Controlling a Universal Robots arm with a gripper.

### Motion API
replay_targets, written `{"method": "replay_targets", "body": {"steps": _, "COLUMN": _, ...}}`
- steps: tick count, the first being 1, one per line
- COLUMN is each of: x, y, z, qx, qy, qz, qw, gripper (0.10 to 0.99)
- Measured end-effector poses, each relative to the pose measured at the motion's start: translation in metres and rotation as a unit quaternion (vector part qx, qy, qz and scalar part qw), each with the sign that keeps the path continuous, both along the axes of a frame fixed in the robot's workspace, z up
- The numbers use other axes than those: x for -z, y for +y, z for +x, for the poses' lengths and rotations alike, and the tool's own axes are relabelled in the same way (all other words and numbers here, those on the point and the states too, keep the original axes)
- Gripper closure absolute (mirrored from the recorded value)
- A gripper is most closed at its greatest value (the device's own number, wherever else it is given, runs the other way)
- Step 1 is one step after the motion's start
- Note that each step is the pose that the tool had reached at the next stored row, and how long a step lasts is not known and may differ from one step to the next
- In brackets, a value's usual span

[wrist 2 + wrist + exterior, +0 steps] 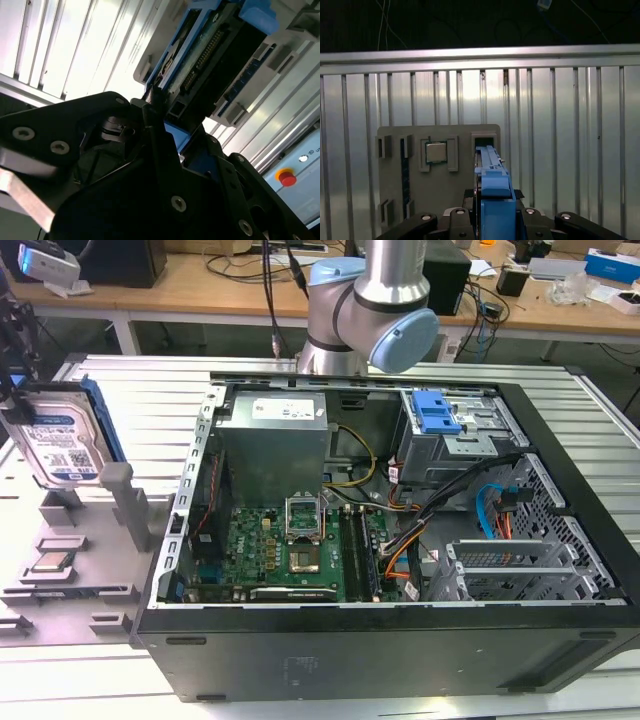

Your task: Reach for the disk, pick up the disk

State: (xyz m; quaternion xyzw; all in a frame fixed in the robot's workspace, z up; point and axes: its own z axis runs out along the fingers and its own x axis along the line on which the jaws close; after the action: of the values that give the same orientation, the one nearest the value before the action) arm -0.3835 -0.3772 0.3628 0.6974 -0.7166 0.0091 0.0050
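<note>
One open computer case (380, 540) is set on the slatted table (600, 410); left of it a grey fixture plate (60, 570) is laid. Above the plate the disk (65, 435) is held upright, clamped edge-on by the closed gripper (492, 212). A small chip (436, 151) is seated in the plate.

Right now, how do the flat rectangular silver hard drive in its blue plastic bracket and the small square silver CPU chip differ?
Pose: the hard drive stands upright on edge; the CPU chip lies flat on the grey fixture plate.
Size: the hard drive is far larger than the CPU chip.
Look: the hard drive has a blue bracket and white-and-blue label; the CPU chip is bare.
Both are silver.
</note>
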Motion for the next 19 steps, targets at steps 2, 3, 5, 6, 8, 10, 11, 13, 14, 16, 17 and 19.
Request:
{"method": "replay_targets", "body": {"steps": 2, "x": -0.0047, "y": 0.0001, "z": 0.0001, "qx": 0.000, "qy": 0.0000, "qz": 0.0000, "qw": 1.0000, "gripper": 0.718}}
{"method": "replay_targets", "body": {"steps": 3, "x": -0.0064, "y": 0.0001, "z": 0.0002, "qx": 0.000, "qy": 0.0000, "qz": 0.0000, "qw": 1.0000, "gripper": 0.718}}
{"method": "replay_targets", "body": {"steps": 5, "x": -0.0115, "y": 0.0002, "z": 0.0004, "qx": 0.000, "qy": 0.0000, "qz": 0.0000, "qw": 1.0000, "gripper": 0.718}}
{"method": "replay_targets", "body": {"steps": 6, "x": -0.0131, "y": 0.0002, "z": 0.0004, "qx": 0.000, "qy": 0.0000, "qz": 0.0000, "qw": 1.0000, "gripper": 0.718}}
{"method": "replay_targets", "body": {"steps": 8, "x": -0.0171, "y": 0.0003, "z": 0.0004, "qx": 0.000, "qy": 0.0000, "qz": 0.0000, "qw": 1.0000, "gripper": 0.718}}
{"method": "replay_targets", "body": {"steps": 10, "x": -0.0208, "y": 0.0003, "z": 0.0005, "qx": 0.000, "qy": 0.0000, "qz": 0.0000, "qw": 1.0000, "gripper": 0.718}}
{"method": "replay_targets", "body": {"steps": 11, "x": -0.0230, "y": 0.0003, "z": 0.0005, "qx": 0.000, "qy": 0.0000, "qz": 0.0000, "qw": 1.0000, "gripper": 0.718}}
{"method": "replay_targets", "body": {"steps": 13, "x": -0.0276, "y": 0.0004, "z": 0.0005, "qx": 0.000, "qy": 0.0000, "qz": 0.0000, "qw": 1.0000, "gripper": 0.718}}
{"method": "replay_targets", "body": {"steps": 14, "x": -0.0317, "y": 0.0005, "z": 0.0005, "qx": 0.000, "qy": 0.0000, "qz": 0.0000, "qw": 1.0000, "gripper": 0.718}}
{"method": "replay_targets", "body": {"steps": 16, "x": -0.0376, "y": 0.0005, "z": 0.0005, "qx": 0.000, "qy": 0.0000, "qz": 0.0000, "qw": 1.0000, "gripper": 0.718}}
{"method": "replay_targets", "body": {"steps": 17, "x": -0.0396, "y": 0.0005, "z": 0.0006, "qx": 0.000, "qy": 0.0001, "qz": 0.0000, "qw": 1.0000, "gripper": 0.718}}
{"method": "replay_targets", "body": {"steps": 19, "x": -0.0430, "y": 0.0005, "z": 0.0006, "qx": 0.000, "qy": 0.0000, "qz": 0.0000, "qw": 1.0000, "gripper": 0.718}}
